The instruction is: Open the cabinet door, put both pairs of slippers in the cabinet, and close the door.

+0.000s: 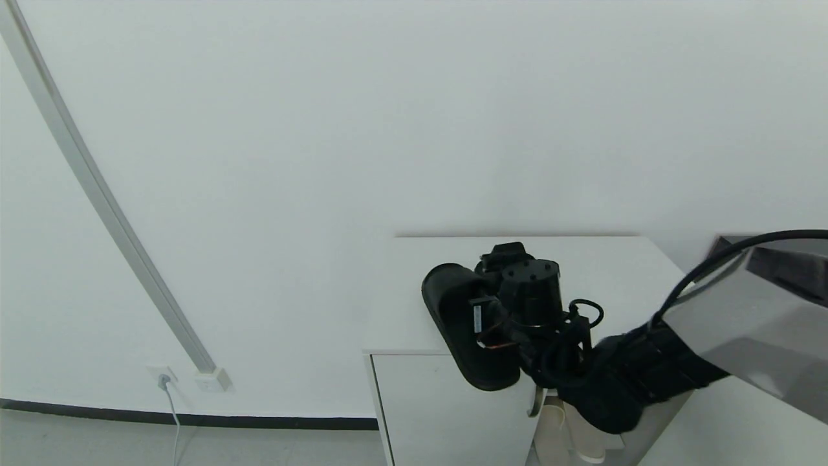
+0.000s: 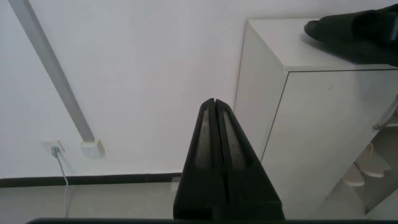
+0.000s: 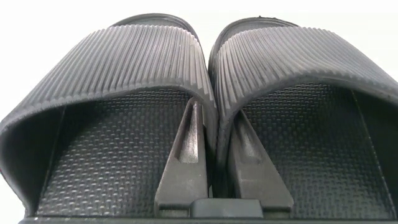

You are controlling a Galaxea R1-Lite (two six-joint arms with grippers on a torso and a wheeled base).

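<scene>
Firstly, wall (image 1: 414, 116): plain white, behind everything; a grey trunking strip (image 1: 97, 188) slants down it from 11 o'clock to 7 o'clock in the head view.
cabinet (image 1: 595, 259): white, at about 5 o'clock in the head view, its back against the wall.
door panel (image 1: 446, 414): the cabinet's left front, lying flush; the compartment at its 3 o'clock side stands open.
black slippers (image 1: 462, 336): a pair held side by side at the front edge of the cabinet top, overhanging the door panel; whether they touch the top I cannot tell.
pale slippers (image 1: 569, 433): inside the open compartment, at 5 o'clock from the black slippers, on a shelf.
right gripper (image 3: 216, 112): one finger under each strap, squeezed nearly together, so the two inner side walls are pinched between them.
left gripper (image 2: 214, 106): fingers pressed flat against each other with nothing between, off at the cabinet's 9 o'clock side, before the wall.
socket (image 1: 162, 375): low on the wall at 7 o'clock in the head view, a cable hanging from it.
</scene>
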